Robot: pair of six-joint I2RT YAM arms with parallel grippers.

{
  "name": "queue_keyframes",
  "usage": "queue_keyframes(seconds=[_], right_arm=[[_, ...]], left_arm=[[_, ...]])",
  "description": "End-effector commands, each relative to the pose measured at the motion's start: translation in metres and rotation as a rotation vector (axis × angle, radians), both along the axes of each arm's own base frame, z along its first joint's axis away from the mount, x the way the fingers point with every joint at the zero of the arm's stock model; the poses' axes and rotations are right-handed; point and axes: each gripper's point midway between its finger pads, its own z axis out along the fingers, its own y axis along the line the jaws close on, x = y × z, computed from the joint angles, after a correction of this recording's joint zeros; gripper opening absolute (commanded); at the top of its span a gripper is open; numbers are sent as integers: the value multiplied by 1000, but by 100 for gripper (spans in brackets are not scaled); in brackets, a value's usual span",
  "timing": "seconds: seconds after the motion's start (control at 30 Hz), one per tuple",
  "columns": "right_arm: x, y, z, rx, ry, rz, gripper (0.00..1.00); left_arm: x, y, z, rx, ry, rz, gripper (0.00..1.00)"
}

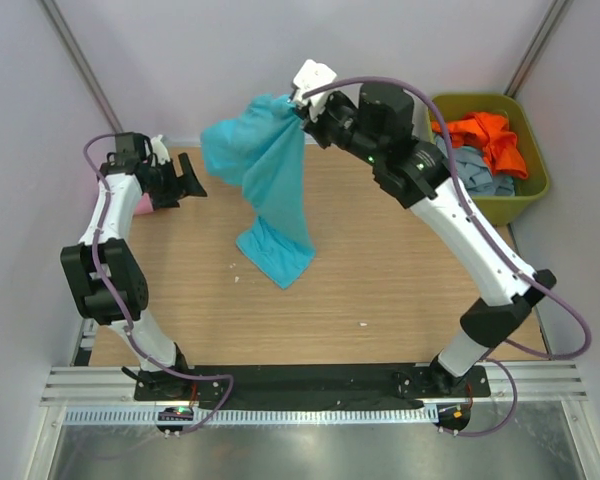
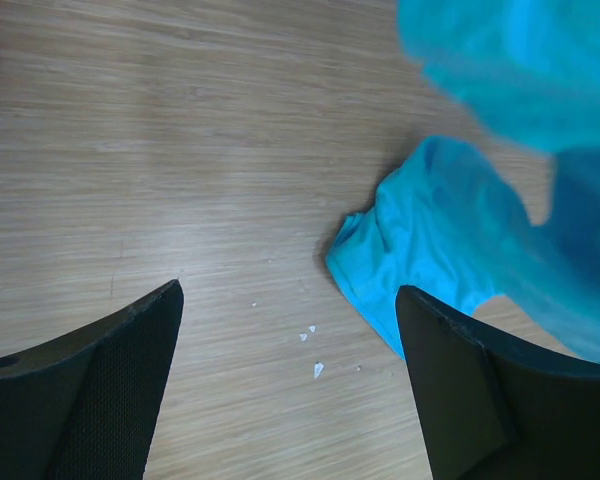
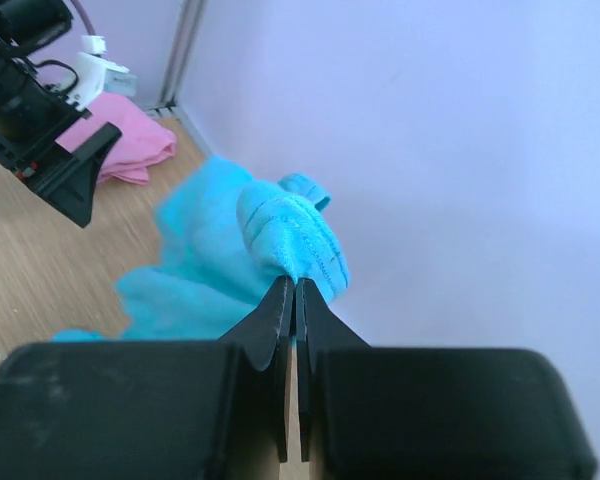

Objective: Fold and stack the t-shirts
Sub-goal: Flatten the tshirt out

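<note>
My right gripper [image 1: 298, 106] is shut on a hem of the large turquoise t-shirt [image 1: 270, 185] and holds it high near the back wall; the shirt hangs down, its lower end resting on the table. The pinch shows in the right wrist view [image 3: 295, 280]. My left gripper [image 1: 192, 187] is open and empty, hovering at the table's left, just left of the hanging shirt. In the left wrist view the shirt [image 2: 450, 250] lies right of the open gripper [image 2: 290, 300]. A pink t-shirt [image 3: 130, 145] lies at the back left corner. Orange [image 1: 490, 135] and grey-blue [image 1: 475, 172] t-shirts lie in the bin.
The olive-green plastic bin [image 1: 532, 190] stands at the back right on the table. Small white scraps [image 2: 315, 360] lie on the wooden table [image 1: 380, 290]. Lilac walls close in the back and sides.
</note>
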Motion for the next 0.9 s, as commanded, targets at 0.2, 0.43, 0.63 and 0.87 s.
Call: queue_keyframes(seconds=[0.2,0.43,0.63,0.87], right_arm=[[-20,-80,-132,-288,234,-213,2],[54,-183,-201,-141,465,-717,3],[79,-179,-218,-82,590,-680,72],[109,-131,-244,-30,699,-562,72]], left_arm=[[27,-8,20,-77,-65,5,88],[32,-12,13,-101,-34,-6,87],[31,-12,4,-107,-8,-4,87],[6,-58,-24,-212,95,-148,87]])
